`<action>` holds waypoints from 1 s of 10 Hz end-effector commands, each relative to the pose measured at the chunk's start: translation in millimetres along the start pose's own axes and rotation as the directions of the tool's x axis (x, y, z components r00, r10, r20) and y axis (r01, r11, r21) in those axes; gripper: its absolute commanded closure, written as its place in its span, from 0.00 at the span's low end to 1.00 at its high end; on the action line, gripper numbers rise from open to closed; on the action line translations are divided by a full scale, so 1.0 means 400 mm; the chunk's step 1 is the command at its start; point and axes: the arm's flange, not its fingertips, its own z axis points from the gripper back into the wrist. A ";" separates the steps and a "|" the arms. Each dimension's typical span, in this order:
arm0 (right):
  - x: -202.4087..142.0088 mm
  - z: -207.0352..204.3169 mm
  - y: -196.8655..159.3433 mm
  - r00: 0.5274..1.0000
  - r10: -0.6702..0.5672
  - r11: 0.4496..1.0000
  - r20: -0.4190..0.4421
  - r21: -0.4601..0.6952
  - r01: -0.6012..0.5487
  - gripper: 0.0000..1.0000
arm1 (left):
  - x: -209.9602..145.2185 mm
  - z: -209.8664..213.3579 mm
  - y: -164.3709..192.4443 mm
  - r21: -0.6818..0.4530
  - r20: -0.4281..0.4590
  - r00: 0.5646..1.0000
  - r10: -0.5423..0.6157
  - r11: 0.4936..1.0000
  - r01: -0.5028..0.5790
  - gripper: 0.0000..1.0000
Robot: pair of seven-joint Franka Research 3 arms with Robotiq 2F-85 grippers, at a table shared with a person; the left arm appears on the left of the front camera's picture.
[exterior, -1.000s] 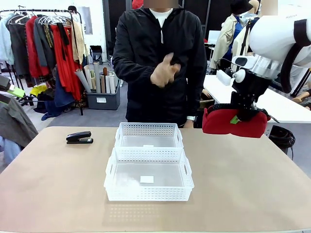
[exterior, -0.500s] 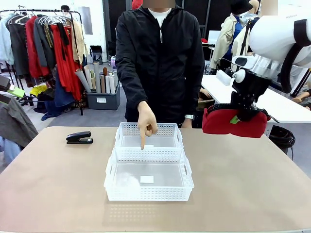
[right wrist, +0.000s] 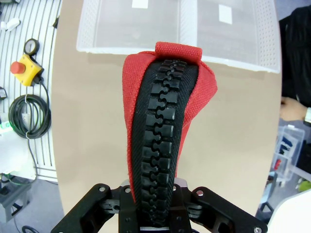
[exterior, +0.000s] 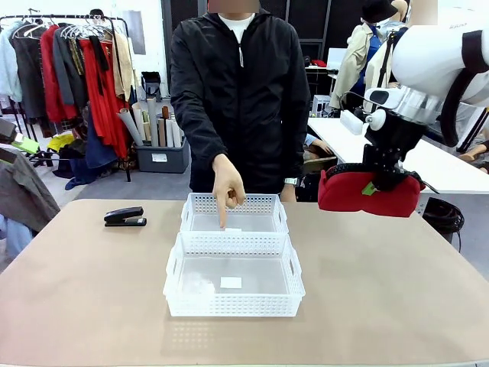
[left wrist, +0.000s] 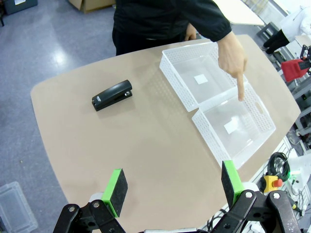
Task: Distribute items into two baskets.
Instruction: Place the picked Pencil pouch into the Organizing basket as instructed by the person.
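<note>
Right pincer clamps red pouch aloft; hand points down at baskets

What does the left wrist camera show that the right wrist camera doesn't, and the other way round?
Left wrist view, not the right: the black stapler lying on the table, the person's hand pointing a finger down at the baskets, and the left gripper with its jaws open. Right wrist view, not the left: the black zipper up close, with the right gripper shut on the red pouch. Both: the two white baskets, the table, and the pouch, far off in the left wrist view.
</note>
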 end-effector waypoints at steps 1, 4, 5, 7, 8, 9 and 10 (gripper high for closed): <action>0.018 -0.002 0.014 1.000 0.006 1.000 0.008 0.009 -0.006 1.00 | -0.001 0.000 -0.002 -0.005 0.002 1.000 -0.001 1.000 0.001 0.00; 0.078 -0.004 0.083 0.998 0.062 0.998 -0.014 0.022 -0.061 1.00 | -0.001 0.000 -0.002 -0.005 0.002 1.000 -0.001 1.000 0.001 0.00; 0.096 -0.002 0.104 0.997 0.072 0.997 -0.037 0.021 -0.071 1.00 | -0.001 0.000 -0.002 -0.005 0.002 1.000 -0.001 1.000 0.001 0.00; 0.127 -0.007 0.160 0.994 0.097 0.995 -0.056 0.035 -0.096 1.00 | -0.001 0.000 -0.002 -0.005 0.002 1.000 -0.001 1.000 0.001 0.00; 0.133 -0.009 0.182 0.993 0.101 0.994 -0.055 0.040 -0.099 1.00 | -0.001 0.000 -0.002 -0.005 0.002 1.000 -0.001 1.000 0.001 0.00; 0.141 -0.013 0.203 0.993 0.102 0.994 -0.055 0.038 -0.100 1.00 | -0.001 0.000 -0.002 -0.005 0.002 1.000 -0.001 1.000 0.001 0.00; 0.149 -0.016 0.228 0.993 0.108 0.994 -0.052 0.037 -0.106 1.00 | -0.001 0.000 -0.002 -0.005 0.002 1.000 -0.001 1.000 0.001 0.00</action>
